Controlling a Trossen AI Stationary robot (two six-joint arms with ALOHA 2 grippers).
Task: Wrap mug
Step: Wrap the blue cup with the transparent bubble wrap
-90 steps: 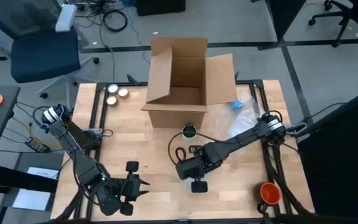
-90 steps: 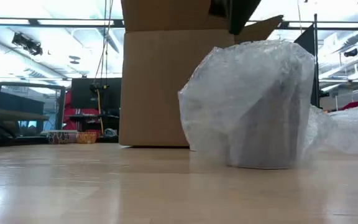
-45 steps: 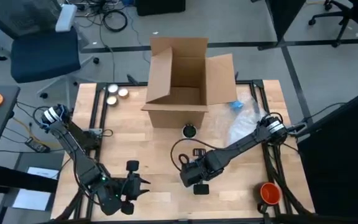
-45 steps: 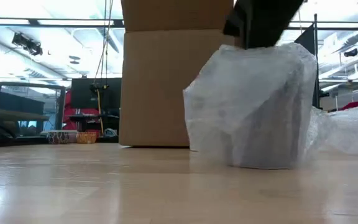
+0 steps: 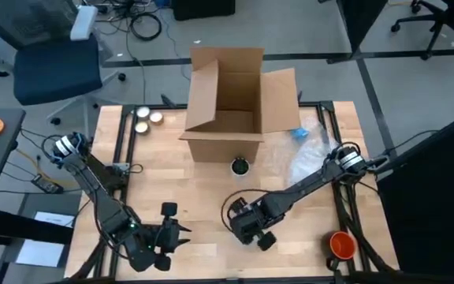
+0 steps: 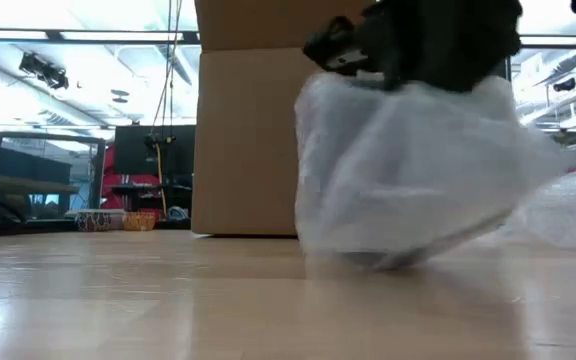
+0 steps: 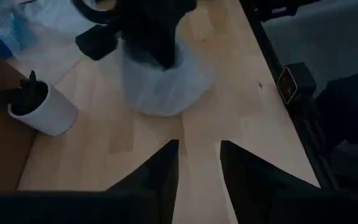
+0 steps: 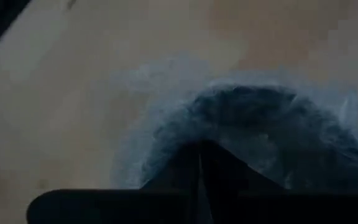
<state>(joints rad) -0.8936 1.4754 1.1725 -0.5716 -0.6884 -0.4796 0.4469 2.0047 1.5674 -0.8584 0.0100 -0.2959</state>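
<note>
since a second ago the right gripper (image 5: 247, 225) has slid toward the wooden bench's (image 5: 203, 177) near edge, clenched on the clear bubble-wrapped mug bundle (image 6: 408, 175). low view shows the bundle tipped, one base edge raised; high view hides that. left gripper (image 7: 197, 165) waits released, near-left.

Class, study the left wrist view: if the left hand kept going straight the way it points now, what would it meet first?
Probably the bubble-wrapped mug, which the right hand is pressing down on. Bare table lies between; depth is hard to judge.
</note>
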